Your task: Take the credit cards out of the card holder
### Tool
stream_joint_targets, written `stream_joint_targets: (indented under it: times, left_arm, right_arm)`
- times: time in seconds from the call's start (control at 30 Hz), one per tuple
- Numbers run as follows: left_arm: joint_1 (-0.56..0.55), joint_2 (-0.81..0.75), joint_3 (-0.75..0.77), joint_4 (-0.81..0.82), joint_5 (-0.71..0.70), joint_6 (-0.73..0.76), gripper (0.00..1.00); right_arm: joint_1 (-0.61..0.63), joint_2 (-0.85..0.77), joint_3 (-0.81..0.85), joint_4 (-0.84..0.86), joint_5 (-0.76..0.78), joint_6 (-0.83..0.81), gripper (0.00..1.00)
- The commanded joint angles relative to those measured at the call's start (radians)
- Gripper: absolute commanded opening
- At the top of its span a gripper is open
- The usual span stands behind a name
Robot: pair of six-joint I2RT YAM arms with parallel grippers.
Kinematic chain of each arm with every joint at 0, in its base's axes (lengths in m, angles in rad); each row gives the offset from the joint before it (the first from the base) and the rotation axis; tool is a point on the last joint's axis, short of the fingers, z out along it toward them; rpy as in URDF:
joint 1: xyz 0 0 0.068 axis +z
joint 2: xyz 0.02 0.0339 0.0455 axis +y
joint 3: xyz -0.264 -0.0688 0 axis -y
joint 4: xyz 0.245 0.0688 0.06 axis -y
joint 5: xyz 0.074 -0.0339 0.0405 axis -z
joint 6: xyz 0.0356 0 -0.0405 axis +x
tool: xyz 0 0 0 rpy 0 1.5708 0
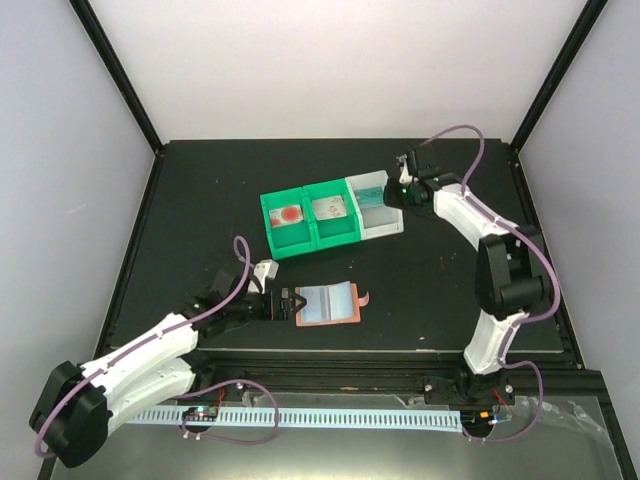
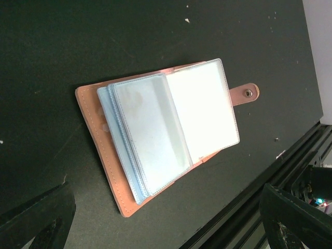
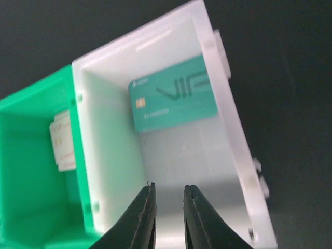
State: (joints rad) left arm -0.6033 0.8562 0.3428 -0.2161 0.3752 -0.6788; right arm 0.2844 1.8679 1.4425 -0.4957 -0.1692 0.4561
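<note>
Right gripper [image 3: 166, 207] hung over the white tray [image 3: 106, 135], jaws barely parted, empty; teal card [image 3: 174, 101] lay inside. Left gripper [image 1: 287, 303], jaws wide and empty, sat beside the card holder [image 2: 155, 135].

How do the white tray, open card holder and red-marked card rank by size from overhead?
1. the white tray
2. the card holder, nearly alike with the tray, so that order is unsure
3. the red-marked card, clearly smallest
</note>
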Motion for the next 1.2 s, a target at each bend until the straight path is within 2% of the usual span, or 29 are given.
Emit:
stream_joint_targets:
  times: [0.0, 0.37, 0.6, 0.8, 1.17]
  left_arm:
    - [0.009, 0.029, 0.049, 0.040, 0.048, 0.018, 0.99]
    - [0.022, 0.098, -0.014, 0.187, 0.137, -0.027, 0.99]
    - [0.039, 0.053, -0.038, 0.203, 0.137, -0.041, 0.99]
    - [0.044, -0.017, -0.018, 0.132, 0.089, -0.033, 0.99]
    - [0.044, -0.052, -0.062, 0.228, 0.124, -0.131, 0.99]
  right_arm:
    - [0.000, -0.121, -0.132, 0.066, -0.073, 0.050, 0.16]
    - [0.118, -0.348, -0.427, 0.162, -0.135, 0.120, 0.19]
    - [0.279, -0.416, -0.539, 0.226, -0.122, 0.191, 0.19]
    - [0.421, -0.412, -0.598, 0.282, -0.080, 0.266, 0.18]
    - [0.582, -0.284, -0.584, 0.346, -0.048, 0.319, 0.18]
